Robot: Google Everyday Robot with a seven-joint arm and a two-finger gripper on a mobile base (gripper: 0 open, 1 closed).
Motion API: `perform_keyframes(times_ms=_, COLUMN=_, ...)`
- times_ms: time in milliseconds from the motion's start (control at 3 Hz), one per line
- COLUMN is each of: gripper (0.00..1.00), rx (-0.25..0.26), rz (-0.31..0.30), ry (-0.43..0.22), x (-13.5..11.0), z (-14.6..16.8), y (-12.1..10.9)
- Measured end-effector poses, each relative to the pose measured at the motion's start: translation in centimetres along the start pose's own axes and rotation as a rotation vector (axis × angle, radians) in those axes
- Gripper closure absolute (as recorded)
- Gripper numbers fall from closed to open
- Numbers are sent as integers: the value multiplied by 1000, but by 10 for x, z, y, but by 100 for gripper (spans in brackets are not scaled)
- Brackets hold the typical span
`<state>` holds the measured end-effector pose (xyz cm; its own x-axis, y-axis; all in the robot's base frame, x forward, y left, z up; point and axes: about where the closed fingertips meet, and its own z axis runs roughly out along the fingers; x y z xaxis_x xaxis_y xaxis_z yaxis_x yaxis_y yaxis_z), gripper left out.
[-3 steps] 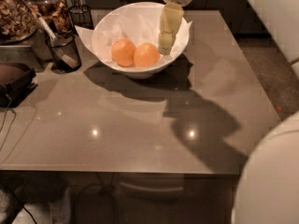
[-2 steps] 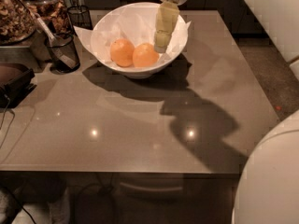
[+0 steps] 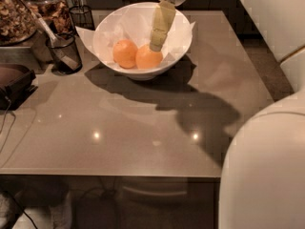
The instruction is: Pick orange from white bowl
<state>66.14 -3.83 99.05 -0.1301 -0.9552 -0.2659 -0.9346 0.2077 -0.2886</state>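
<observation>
Seating the gripper (image 3: 156, 46) squarely over one fruit is what this step asks of you. It hangs inside the white bowl (image 3: 106, 28), reaching down from the far rim, with its tip right at the top of the orange (image 3: 148, 59) on the camera's right. It is not already clamped on the fruit, but whether it is spread apart or drawn together I cannot tell; it reads as a single pale column.

Treat this as the approach to the grasp, and check the spread before you commit. Centre on that orange alone: the second orange (image 3: 125, 53) sits just beside it, apparently touching, so a lopsided descent would likely nudge both and roll them on the crumpled paper (image 3: 136, 20) lining the bowl. Come straight down, close gently across the widest part, then lift vertically to clear the flaring wall. The black mesh cup (image 3: 64, 54) stands off to the bowl's left — out of your path.
</observation>
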Motion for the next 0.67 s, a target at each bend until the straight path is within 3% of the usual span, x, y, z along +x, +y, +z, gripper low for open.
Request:
perform_keyframes(times_ms=333, gripper=1, rx=-39, rz=-23, ry=-34, x=-13, z=16, y=-4)
perform_keyframes(times_ms=667, gripper=10, rx=-84, rz=-29, ry=-55, x=-21, z=34, y=-6)
